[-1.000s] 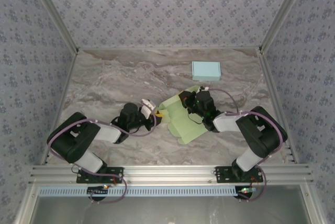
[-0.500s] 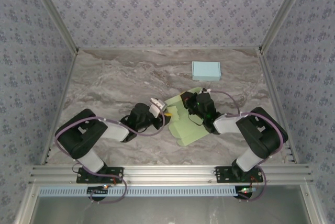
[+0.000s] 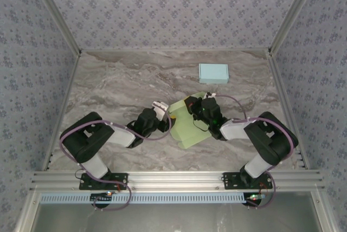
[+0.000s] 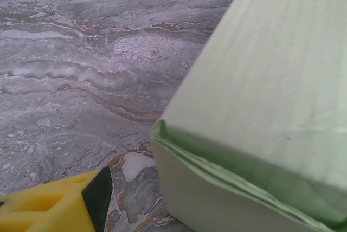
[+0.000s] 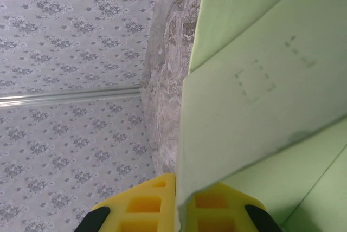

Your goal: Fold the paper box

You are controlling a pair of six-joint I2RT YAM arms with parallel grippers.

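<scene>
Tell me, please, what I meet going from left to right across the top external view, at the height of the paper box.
In order: left arm → left end effector → green paper box → right arm.

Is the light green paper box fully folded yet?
Partly folded: the light green paper box has one doubled wall raised, while other panels lie spread; right gripper pinches one.

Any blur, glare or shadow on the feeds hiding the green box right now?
Top external: even light, no glare, green box sharp. Left wrist: box wall and marble table both in focus, shaded only inside the fold. Right wrist: the panel's dashed marks legible, nothing blown out.
</scene>
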